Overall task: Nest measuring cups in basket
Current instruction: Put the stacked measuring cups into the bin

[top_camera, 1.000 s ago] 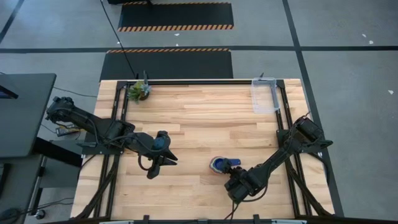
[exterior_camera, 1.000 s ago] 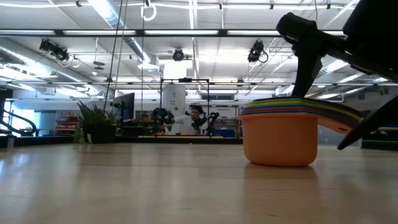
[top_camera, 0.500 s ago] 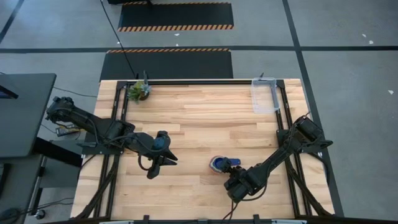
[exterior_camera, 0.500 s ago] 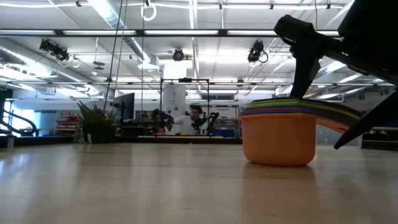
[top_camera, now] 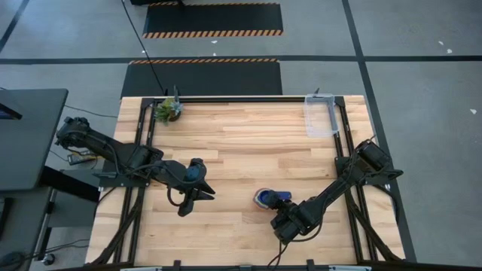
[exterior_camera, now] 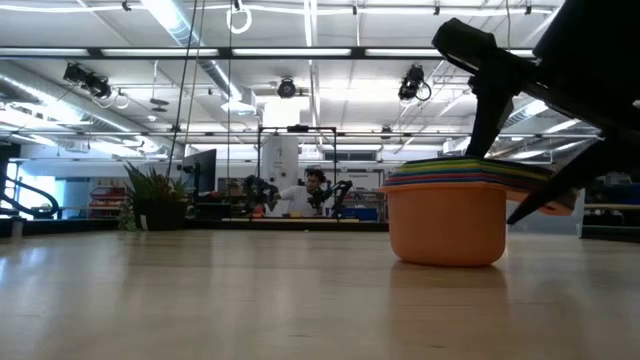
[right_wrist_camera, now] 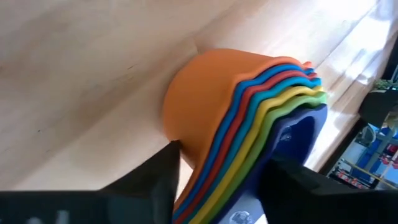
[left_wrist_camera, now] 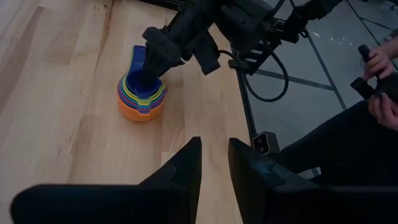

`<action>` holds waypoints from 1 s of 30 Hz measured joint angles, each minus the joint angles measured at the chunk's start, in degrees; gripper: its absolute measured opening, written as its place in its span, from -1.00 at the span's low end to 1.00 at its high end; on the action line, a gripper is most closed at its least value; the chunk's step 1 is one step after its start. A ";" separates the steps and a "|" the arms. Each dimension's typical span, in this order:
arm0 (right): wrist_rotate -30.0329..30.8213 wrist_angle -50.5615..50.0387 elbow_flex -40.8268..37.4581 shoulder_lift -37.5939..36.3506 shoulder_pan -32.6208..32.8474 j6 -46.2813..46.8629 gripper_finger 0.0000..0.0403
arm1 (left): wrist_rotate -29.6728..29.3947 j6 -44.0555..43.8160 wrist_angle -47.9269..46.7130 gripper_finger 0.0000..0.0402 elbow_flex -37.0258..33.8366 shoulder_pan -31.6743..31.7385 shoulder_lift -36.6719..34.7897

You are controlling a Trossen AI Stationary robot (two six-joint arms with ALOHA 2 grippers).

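Right gripper jaws narrower round ridged cups

The nested stack of small round plastic measuring cups stands on the light wooden plank table, in the near half and a little right of the middle. The right arm's dark two-finger gripper is at the stack's right side, over the handles, one finger above the handles and one below them. The left arm's dark two-finger gripper hangs over the table well to the left of the stack. The small clear rectangular plastic basket sits at the far right corner, well apart from the stack. The small green potted plant stands at the far left corner.
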 joint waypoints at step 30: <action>0.01 2.74 0.09 0.00 -1.53 -1.38 -0.25 | 0.00 0.00 0.00 -0.57 0.01 -0.02 0.00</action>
